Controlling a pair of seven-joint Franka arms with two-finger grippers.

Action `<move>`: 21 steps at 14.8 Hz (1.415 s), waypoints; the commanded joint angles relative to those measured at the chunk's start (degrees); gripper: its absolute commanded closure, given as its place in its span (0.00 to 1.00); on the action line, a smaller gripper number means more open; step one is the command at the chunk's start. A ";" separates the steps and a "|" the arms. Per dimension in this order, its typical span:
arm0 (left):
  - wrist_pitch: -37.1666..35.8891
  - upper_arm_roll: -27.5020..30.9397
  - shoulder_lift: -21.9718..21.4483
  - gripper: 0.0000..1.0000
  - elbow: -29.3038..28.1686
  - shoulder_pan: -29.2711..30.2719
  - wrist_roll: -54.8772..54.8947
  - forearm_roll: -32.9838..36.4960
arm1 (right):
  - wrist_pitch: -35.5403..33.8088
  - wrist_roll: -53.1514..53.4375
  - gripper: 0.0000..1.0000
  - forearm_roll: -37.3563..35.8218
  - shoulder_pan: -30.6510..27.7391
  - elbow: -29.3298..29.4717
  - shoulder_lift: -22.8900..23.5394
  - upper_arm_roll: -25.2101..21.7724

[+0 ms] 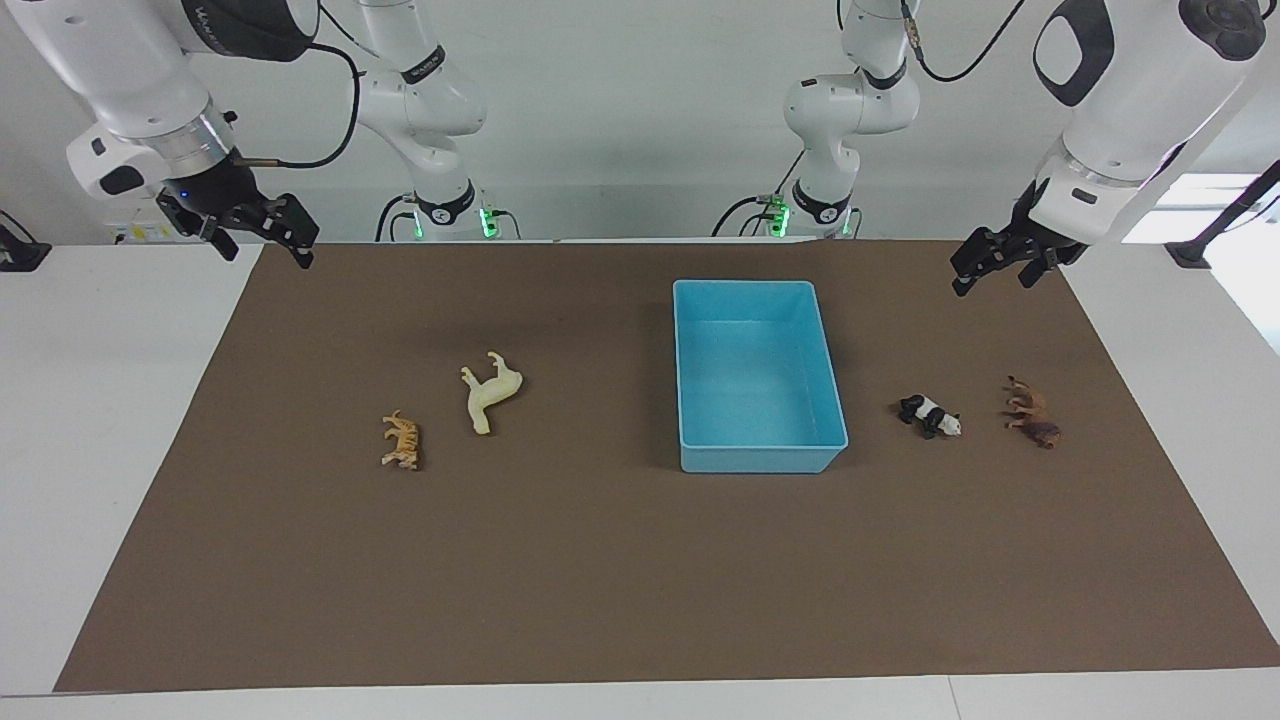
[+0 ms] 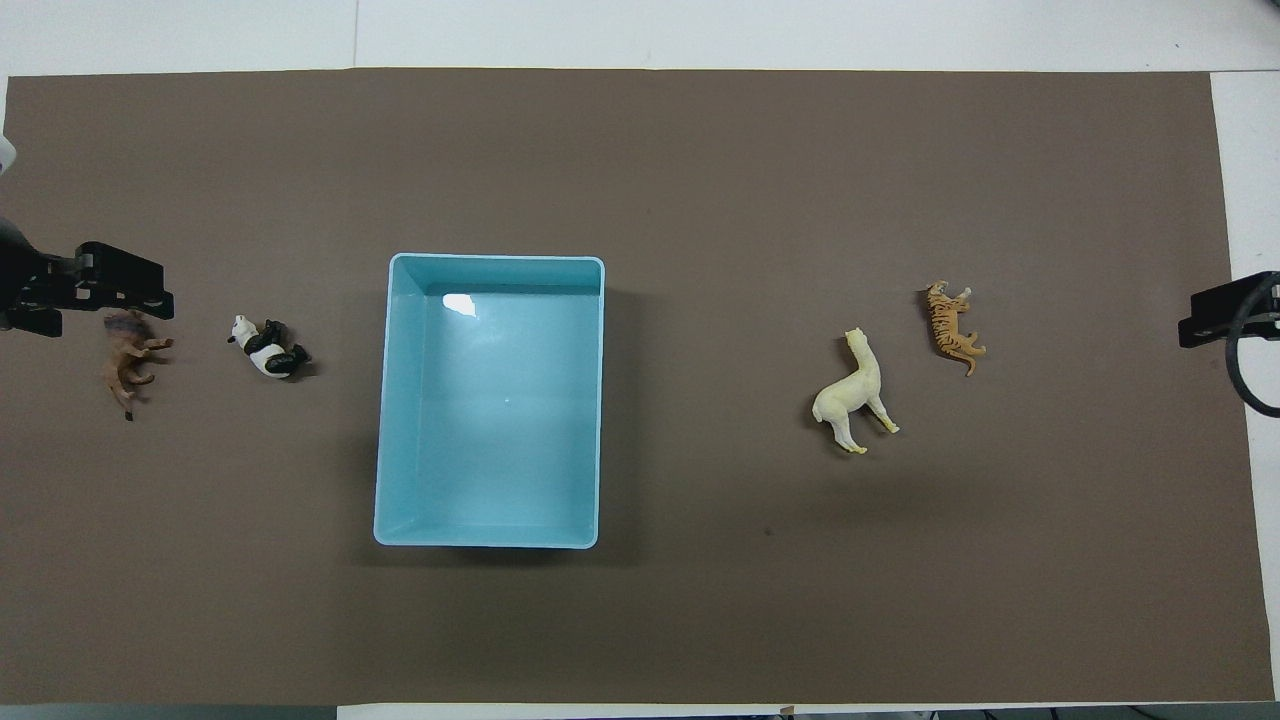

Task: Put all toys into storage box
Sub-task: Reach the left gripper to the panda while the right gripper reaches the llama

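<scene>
The light blue storage box [image 1: 760, 460] [image 2: 400, 420] stands empty on the brown mat. A cream long-legged figurine [image 1: 490, 392] [image 2: 855, 392] and an orange tiger [image 1: 402, 442] [image 2: 955, 322] lie toward the right arm's end. A panda [image 1: 930, 414] [image 2: 268, 350] and a brown lion [image 1: 1032, 415] [image 2: 128, 358] lie toward the left arm's end. My left gripper [image 1: 993, 280] [image 2: 120, 295] hangs open and empty in the air above the mat, by the lion. My right gripper [image 1: 268, 255] [image 2: 1205, 325] hangs open and empty above the mat's edge, apart from the tiger.
The brown mat [image 1: 600, 580] covers most of the white table [image 1: 100, 450]. White table shows around the mat's edges. Both arm bases stand along the robots' own edge of the table.
</scene>
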 commanded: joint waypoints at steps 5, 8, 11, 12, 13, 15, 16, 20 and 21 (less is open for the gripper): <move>-0.16 0.06 0.93 0.00 0.84 0.75 5.37 -0.69 | -1.42 0.37 0.00 0.47 -1.49 0.41 0.00 -0.02; -1.47 0.49 2.16 0.00 1.37 0.66 4.67 -0.33 | -1.33 0.37 0.00 0.47 -1.67 0.41 -0.09 -0.11; 6.29 3.20 1.11 0.00 -3.70 -0.12 4.23 -0.25 | -2.56 0.45 0.00 0.47 -1.76 0.41 -0.09 -0.11; 11.39 3.48 1.02 0.00 -6.77 -0.39 4.15 -0.33 | -2.65 0.80 0.00 0.47 -1.76 0.15 -0.17 -0.02; 16.32 3.31 1.37 0.00 -10.11 -0.39 2.75 -0.25 | -2.39 1.24 0.00 0.38 -1.33 -0.29 -0.52 -0.02; 29.31 3.31 0.85 0.00 -19.50 0.40 -1.21 -0.25 | -1.17 4.82 0.00 0.38 -0.80 -2.65 -1.49 0.59; 34.51 3.48 1.28 0.00 -23.03 0.58 -1.65 -0.33 | 0.93 8.85 0.00 0.38 -0.19 -4.40 -2.19 1.12; 46.04 3.40 5.24 0.00 -29.81 2.59 -21.81 -0.33 | 7.27 24.67 0.00 0.38 6.83 -10.38 -2.99 1.21; 48.68 3.40 5.24 0.00 -32.09 3.56 -28.05 -0.33 | 9.28 28.45 0.00 0.38 8.76 -12.05 -2.99 1.21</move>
